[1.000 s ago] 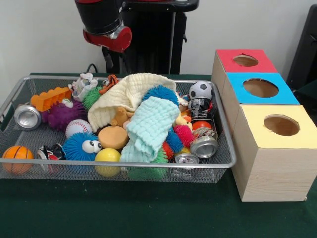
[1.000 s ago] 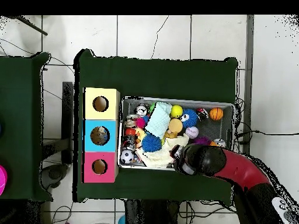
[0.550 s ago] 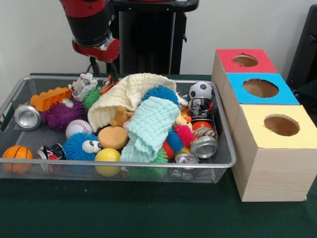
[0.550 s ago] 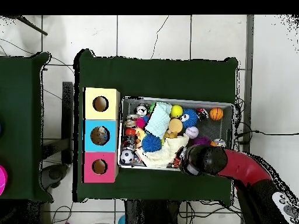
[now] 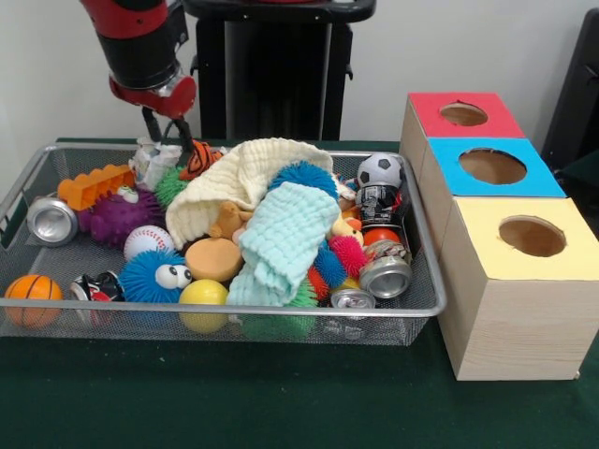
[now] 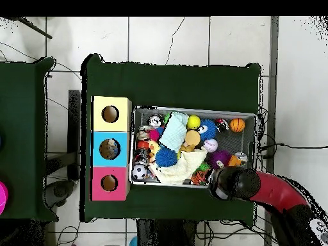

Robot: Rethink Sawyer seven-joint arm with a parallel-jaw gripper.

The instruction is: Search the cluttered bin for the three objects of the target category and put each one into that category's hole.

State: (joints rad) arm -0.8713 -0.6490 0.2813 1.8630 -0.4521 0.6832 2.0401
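Observation:
The wire bin (image 5: 426, 281) holds mixed clutter: a soccer ball (image 5: 380, 170), a baseball (image 5: 147, 241), a basketball (image 5: 33, 290), a yellow ball (image 5: 203, 294), several drink cans such as a silver one (image 5: 51, 220), and fuzzy toys. A cream cloth (image 5: 248, 178) and a mint cloth (image 5: 281, 238) lie over the middle. My gripper (image 5: 167, 133) hangs open over the bin's far left corner, just above a white crumpled thing (image 5: 153, 161) and a tiger toy (image 5: 198, 159), holding nothing. In the overhead view the arm (image 6: 234, 184) hides the gripper.
Three wooden boxes with round holes stand beside the bin: red-topped (image 5: 463, 114), blue-topped (image 5: 491, 166) and yellow-topped (image 5: 529, 234). From overhead they show as yellow (image 6: 110, 114), blue (image 6: 110, 148) and red (image 6: 109, 182). An orange brick (image 5: 96, 184) lies at the bin's left.
The arm has swung left along the bin's far rim in the front view, rightward in the overhead, and dropped lower. The tiger toy in the bin has moved a little.

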